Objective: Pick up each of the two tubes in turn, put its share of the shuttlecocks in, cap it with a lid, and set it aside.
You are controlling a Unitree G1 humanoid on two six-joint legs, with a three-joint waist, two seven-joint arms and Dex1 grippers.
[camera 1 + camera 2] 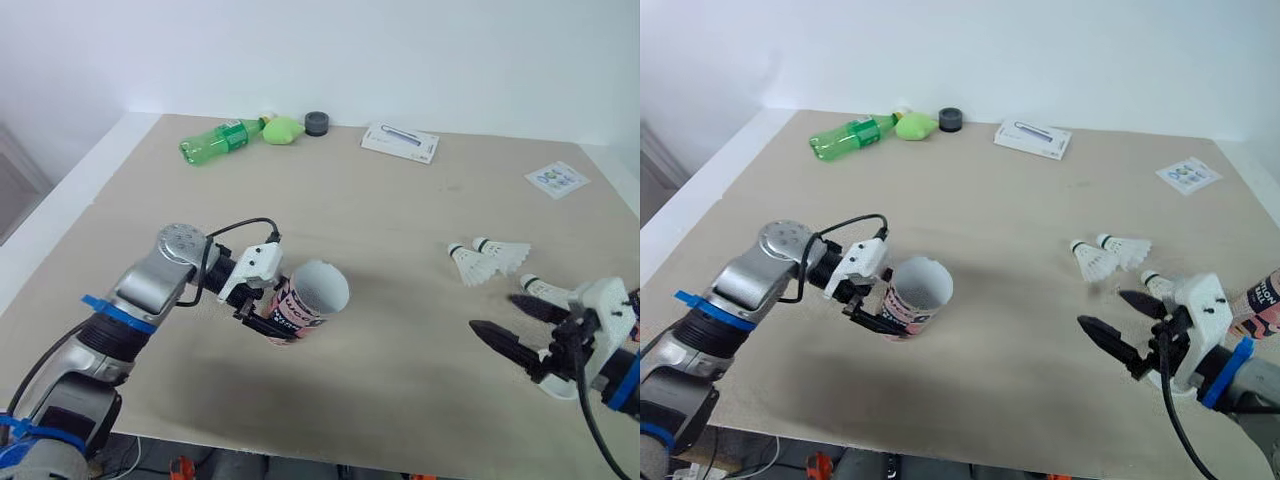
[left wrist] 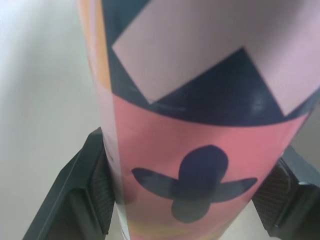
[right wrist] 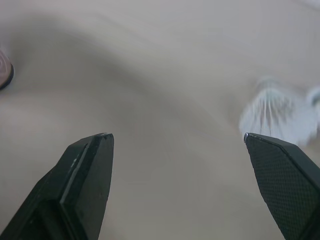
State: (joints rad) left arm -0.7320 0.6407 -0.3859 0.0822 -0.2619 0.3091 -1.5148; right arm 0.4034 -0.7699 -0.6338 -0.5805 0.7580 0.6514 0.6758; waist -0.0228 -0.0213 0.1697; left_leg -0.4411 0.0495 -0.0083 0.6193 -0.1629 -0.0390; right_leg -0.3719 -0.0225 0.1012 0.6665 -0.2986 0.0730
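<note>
So your left gripper (image 1: 270, 312) is clamped around the lower part of the pink-and-navy printed cardboard tube (image 1: 318, 288), one black finger on each side of it. The tube is lifted off the beige tabletop (image 1: 400, 210) and tilted, with its open mouth facing up and toward your right side. Your right gripper (image 1: 497, 312) hovers low over the table with its fingers spread wide and nothing between them. Two of the three white feather shuttlecocks (image 1: 488, 260) lie together on the table just beyond it, near the fingertips but not touching them. All the clutter sits along the far edge, well apart from both arms: a green plastic bottle (image 1: 215, 140) on its side, a yellow-green lump (image 1: 283, 130) beside it, a small dark round cap (image 1: 317, 123), a flat white packet (image 1: 400, 142) and a small printed white card (image 1: 557, 178).
</note>
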